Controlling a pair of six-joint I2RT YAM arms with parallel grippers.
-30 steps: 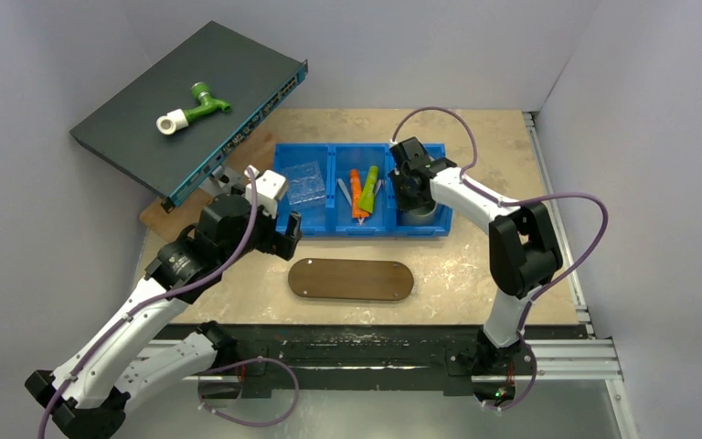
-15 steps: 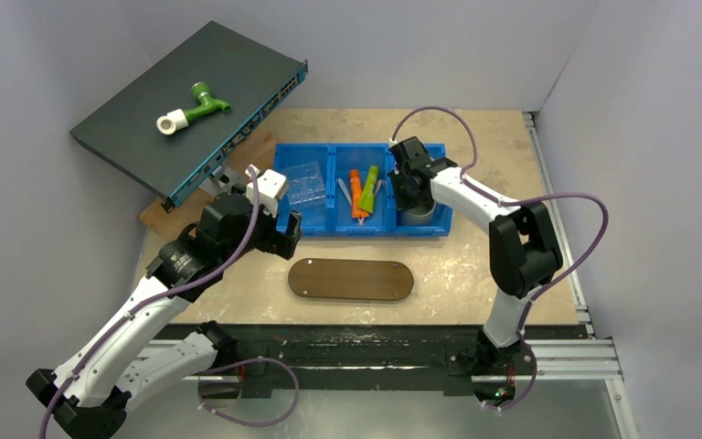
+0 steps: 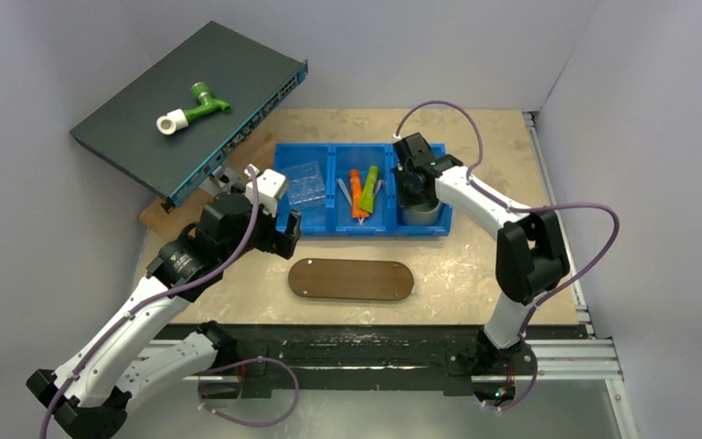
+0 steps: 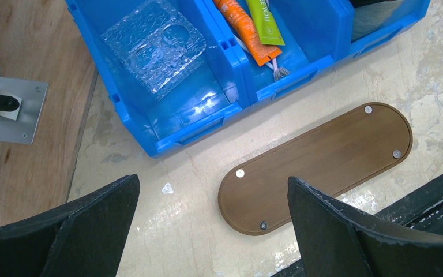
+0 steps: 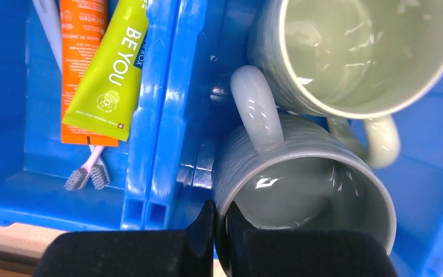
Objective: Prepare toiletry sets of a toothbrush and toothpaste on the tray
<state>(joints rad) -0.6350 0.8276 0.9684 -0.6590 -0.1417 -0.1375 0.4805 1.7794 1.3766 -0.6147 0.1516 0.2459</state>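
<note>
The dark-brown oval tray (image 3: 351, 280) (image 4: 323, 161) lies bare on the table in front of the blue bin (image 3: 329, 229). In the bin's middle compartment lie the lime-green tube (image 3: 367, 189) (image 5: 112, 75), the orange tube (image 3: 356, 192) (image 5: 81, 34), a pink toothbrush (image 5: 89, 170) and a pale toothbrush (image 5: 46, 29). My right gripper (image 5: 220, 225) (image 3: 410, 190) is in the right compartment, shut on the rim of a grey mug (image 5: 300, 167). My left gripper (image 4: 212, 182) (image 3: 288, 233) hovers open over the table by the tray's left end, holding nothing.
A second pale mug (image 5: 352, 52) sits behind the gripped one. A clear plastic insert (image 3: 303, 186) lies in the bin's left compartment. A dark network switch (image 3: 238, 69) with a green-white tap fitting (image 3: 192, 108) leans at the back left over a wooden board (image 3: 160, 215).
My right gripper's jaws have closed onto the grey mug's rim, and that arm's elbow has shifted slightly right. The left arm has not moved.
</note>
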